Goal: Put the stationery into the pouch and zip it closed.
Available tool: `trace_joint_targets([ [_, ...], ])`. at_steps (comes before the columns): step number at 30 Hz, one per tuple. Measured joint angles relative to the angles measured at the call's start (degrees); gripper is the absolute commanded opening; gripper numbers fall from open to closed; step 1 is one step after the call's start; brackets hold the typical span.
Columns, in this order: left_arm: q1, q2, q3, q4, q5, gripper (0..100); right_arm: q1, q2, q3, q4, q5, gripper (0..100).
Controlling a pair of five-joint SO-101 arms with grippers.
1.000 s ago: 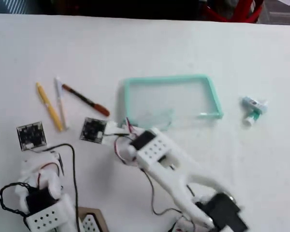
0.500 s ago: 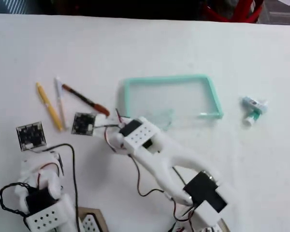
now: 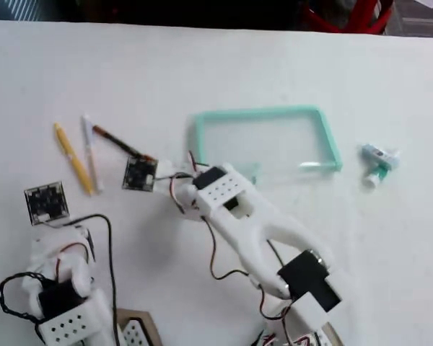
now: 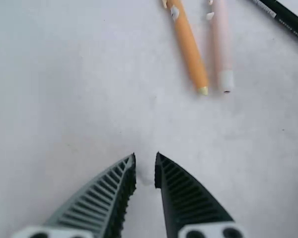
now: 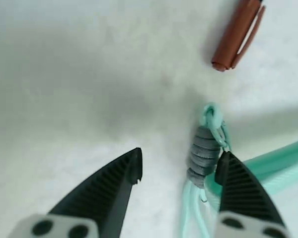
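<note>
Right gripper (image 5: 180,157) around zipper pull (image 5: 203,153), pen (image 5: 236,37) nearby

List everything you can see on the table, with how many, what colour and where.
Pouch: 1, clear with mint trim, mid-table.
Zip pull: 1, grey and mint, at the pouch's corner nearest the pens.
Yellow pen: 1, left of the pouch.
White pen: 1, beside the yellow pen.
Black pen: 1, brown cap, between white pen and pouch.
Tube: 1, white and teal, right of the pouch.
Table: 1, white.
Right gripper: open around the zip pull.
Left gripper: nearly shut, over bare table.
</note>
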Motion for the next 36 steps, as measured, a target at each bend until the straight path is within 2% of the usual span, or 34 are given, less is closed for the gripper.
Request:
trace_joint_targets([
  [8, 0.0, 0.0, 0.0, 0.0, 0.0, 9, 0.79, 11.16, -10.55, 3.43, 0.0, 22.4],
  [12, 0.0, 0.0, 0.0, 0.0, 0.0, 9, 1.23, 13.19, -13.71, 5.19, 0.0, 13.3],
  [16, 0.0, 0.0, 0.0, 0.0, 0.0, 9, 1.85, 13.45, -14.59, 5.36, 0.0, 10.6],
  [19, 0.0, 0.0, 0.0, 0.0, 0.0, 9, 1.85, 13.45, -14.59, 5.54, 2.11, 1.5],
  [24, 0.0, 0.0, 0.0, 0.0, 0.0, 9, 1.93, 13.19, -15.03, 6.86, 4.57, 1.6],
  [28, 0.53, 0.0, 0.0, -0.88, 0.0, 9, 1.85, 8.79, -14.68, 7.91, 2.11, 1.9],
  [36, 3.52, 0.0, 0.0, -2.55, 0.0, 9, 1.85, -10.46, -14.59, 11.96, -5.19, 1.9],
])
